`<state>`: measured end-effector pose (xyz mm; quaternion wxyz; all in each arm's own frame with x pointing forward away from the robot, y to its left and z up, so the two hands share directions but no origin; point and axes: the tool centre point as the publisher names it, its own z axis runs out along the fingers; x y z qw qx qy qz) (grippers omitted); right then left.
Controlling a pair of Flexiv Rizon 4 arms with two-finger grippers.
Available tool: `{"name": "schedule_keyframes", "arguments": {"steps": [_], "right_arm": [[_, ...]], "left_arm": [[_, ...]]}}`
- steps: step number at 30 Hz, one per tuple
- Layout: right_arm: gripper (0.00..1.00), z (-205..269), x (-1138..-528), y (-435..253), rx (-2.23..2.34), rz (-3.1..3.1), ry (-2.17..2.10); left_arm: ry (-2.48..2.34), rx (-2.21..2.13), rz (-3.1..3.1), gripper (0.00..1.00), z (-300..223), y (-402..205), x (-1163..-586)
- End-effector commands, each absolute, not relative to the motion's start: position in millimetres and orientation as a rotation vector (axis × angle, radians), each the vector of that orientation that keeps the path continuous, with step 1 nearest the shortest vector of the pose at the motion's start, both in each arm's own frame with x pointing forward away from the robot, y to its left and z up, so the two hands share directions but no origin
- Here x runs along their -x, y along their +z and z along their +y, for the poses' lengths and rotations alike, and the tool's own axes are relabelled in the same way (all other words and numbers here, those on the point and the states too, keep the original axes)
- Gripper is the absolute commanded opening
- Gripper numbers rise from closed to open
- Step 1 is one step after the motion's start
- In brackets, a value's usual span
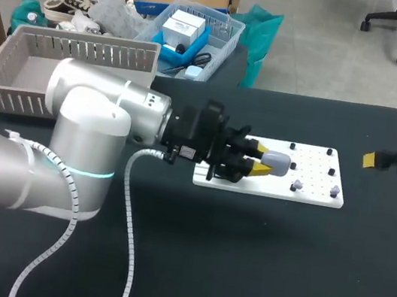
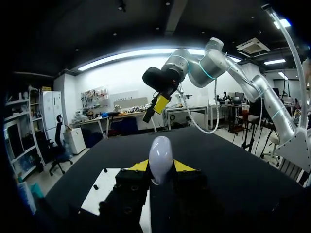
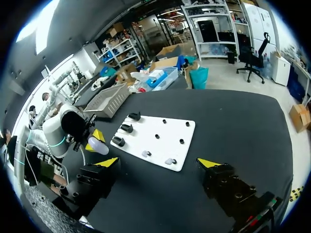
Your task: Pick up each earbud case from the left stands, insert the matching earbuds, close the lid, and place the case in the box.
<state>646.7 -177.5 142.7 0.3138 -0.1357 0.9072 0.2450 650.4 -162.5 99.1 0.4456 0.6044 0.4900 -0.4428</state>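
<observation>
A pale lilac earbud case is held closed and off the table, with my left gripper shut on it over the left part of the white pegboard. In the left wrist view the case stands upright between the yellow tips. Two small earbuds rest near the board's front edge. Three black stands line the board's left end. My right gripper is open and empty, off the board's right end.
A grey slatted basket sits at the table's back left corner. Small black pegs dot the board. Black tabletop spreads in front of and to the right of the board.
</observation>
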Motion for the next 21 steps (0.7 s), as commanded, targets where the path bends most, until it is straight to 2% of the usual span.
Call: {"name": "schedule_keyframes", "arguments": {"steps": [1,21], "right_arm": [[1.00,-165,-623,148,0.394,2.380,0.634],[1.00,-112,-599,134,0.532,2.384,0.629]], "left_arm": [[-1.113,-1.514,1.208,0.00,-165,97,-656],[-1.115,-1.488,1.228,0.00,-162,91,-656]]}}
